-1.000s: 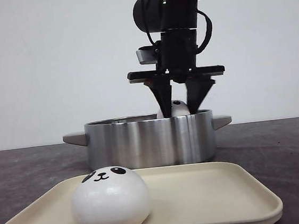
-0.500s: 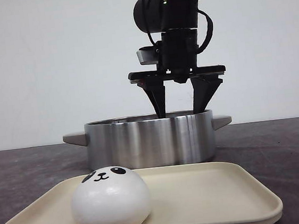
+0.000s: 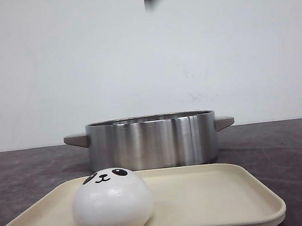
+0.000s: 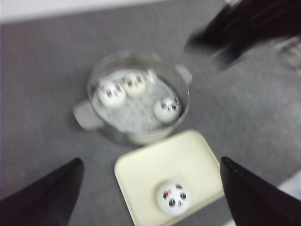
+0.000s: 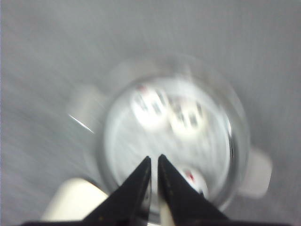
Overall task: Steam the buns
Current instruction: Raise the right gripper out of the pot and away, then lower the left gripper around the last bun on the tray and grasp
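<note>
Above the steel pot (image 3: 152, 141) the space is open, apart from a dark piece of arm at the front view's top edge. Three buns (image 4: 134, 84) fill part of the pot floor. On the tray (image 3: 214, 198), one bun (image 3: 111, 199) occupies the left; its right half lies free

The front view is bright, evenly lit and sharp: the brushed steel two-handled pot (image 3: 152, 141) shows soft vertical sheen, and the white panda-faced bun (image 3: 111, 199) on the cream plastic tray (image 3: 219, 197) carries a mild highlight at upper centre with a faint shadow beneath. A dark smear at the top edge is motion-blurred. The left wrist view is soft throughout, its dark fingers (image 4: 40, 197) smeared. The right wrist view is heavily blurred, washed pale, streaked across the whole frame.
</note>
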Robot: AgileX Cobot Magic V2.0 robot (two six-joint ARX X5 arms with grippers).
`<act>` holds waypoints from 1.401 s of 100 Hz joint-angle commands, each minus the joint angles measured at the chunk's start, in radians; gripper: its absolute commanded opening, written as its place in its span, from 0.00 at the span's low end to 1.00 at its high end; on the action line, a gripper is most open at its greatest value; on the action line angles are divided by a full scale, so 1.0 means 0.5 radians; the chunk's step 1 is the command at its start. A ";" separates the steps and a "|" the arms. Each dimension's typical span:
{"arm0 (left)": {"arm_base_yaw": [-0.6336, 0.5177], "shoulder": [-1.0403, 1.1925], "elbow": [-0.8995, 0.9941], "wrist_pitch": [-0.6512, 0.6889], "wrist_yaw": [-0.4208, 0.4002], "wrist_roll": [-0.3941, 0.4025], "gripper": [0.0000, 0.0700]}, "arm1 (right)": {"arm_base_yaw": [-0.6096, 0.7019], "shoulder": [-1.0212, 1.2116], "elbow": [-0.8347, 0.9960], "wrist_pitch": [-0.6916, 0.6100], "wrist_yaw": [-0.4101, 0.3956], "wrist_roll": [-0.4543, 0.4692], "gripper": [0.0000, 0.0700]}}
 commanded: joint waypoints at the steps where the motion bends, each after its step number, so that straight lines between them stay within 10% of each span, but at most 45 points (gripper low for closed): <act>1: -0.027 0.001 -0.116 0.063 0.038 -0.085 0.79 | 0.085 -0.190 0.047 0.017 0.054 -0.018 0.02; 47: -0.423 0.373 -1.286 0.835 0.398 -0.509 0.79 | 0.208 -0.851 0.047 -0.018 0.212 -0.125 0.02; 118: -0.500 1.150 -1.316 1.228 0.293 -0.709 0.78 | 0.209 -0.884 0.047 -0.146 0.196 -0.166 0.02; 140: -0.500 1.151 -1.316 1.197 0.279 -0.696 0.04 | 0.209 -0.884 0.047 -0.166 0.197 -0.174 0.02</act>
